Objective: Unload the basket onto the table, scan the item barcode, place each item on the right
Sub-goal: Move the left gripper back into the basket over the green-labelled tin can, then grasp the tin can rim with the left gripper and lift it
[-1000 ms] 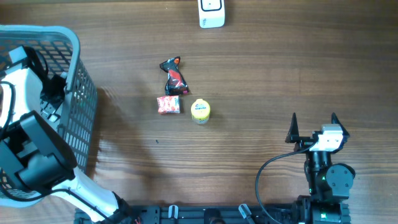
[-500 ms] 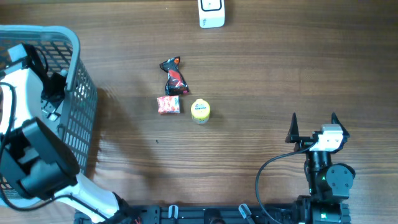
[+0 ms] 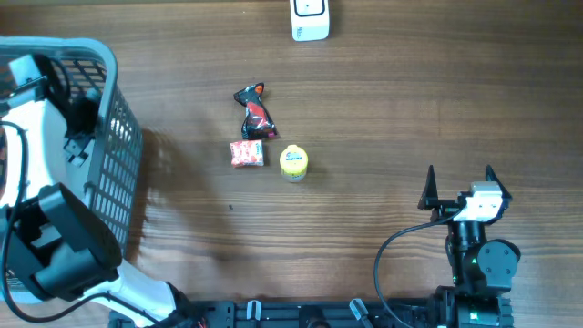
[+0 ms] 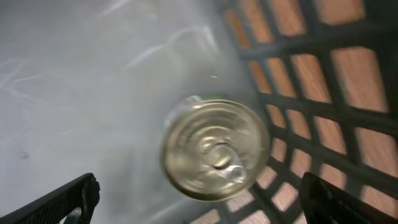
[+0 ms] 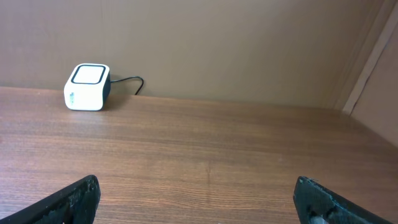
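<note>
Deep in the basket (image 3: 102, 56), the left jaws stand wide and empty with the can (image 4: 214, 149) dead ahead between them. It faces them end-on, long axis toward the camera, beside the mesh wall. The right jaws, equally wide, hang far off above the surface (image 3: 410, 109), facing the scanner (image 5: 87, 86); no writing is legible on can or scanner.

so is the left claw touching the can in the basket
Apart. The left wrist view shows the left claw open, its fingers wide of the can on both sides, bare basket showing between.
</note>
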Robot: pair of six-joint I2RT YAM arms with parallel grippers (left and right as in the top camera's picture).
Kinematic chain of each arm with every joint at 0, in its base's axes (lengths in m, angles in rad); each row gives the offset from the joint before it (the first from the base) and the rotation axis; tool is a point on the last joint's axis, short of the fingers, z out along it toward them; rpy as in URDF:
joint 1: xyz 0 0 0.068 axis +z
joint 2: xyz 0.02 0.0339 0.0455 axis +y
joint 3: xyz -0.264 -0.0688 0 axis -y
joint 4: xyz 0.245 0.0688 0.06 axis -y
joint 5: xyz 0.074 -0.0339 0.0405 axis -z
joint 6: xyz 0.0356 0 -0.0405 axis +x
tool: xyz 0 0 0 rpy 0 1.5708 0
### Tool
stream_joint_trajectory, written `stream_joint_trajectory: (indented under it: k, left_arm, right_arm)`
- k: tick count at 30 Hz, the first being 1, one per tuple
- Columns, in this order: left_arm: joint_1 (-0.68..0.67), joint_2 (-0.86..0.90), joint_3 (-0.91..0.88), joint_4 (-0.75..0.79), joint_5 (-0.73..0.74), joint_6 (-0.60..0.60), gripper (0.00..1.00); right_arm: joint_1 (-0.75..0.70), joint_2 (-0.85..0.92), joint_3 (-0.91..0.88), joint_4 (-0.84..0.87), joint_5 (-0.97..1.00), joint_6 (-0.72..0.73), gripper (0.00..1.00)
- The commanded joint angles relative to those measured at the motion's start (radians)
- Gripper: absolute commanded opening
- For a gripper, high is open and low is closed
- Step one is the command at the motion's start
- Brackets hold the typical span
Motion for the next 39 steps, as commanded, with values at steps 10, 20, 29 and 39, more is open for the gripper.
stream_joint_trajectory:
  k: [10,20,29,39]
  left_arm:
    - [-0.071,-0.003,-0.007,0.033,-0.050,0.013,1.00]
    - [-0.071,0.083,-0.007,0.019,-0.050,0.013,1.00]
    - [-0.071,0.134,-0.007,0.024,-0.050,0.062,1.00]
    - [-0.071,0.153,-0.007,0.020,-0.052,0.137,1.00]
  right_arm:
    - [-0.002,0.002,-0.001,0.002,-0.013,0.015,1.00]
    - [-0.002,0.002,-0.001,0.002,-0.013,0.015,1.00]
    - [-0.002,0.002,-0.001,0.002,-0.013,0.015,1.00]
    - [-0.002,0.002,-0.001,0.002,-0.013,0.015,1.00]
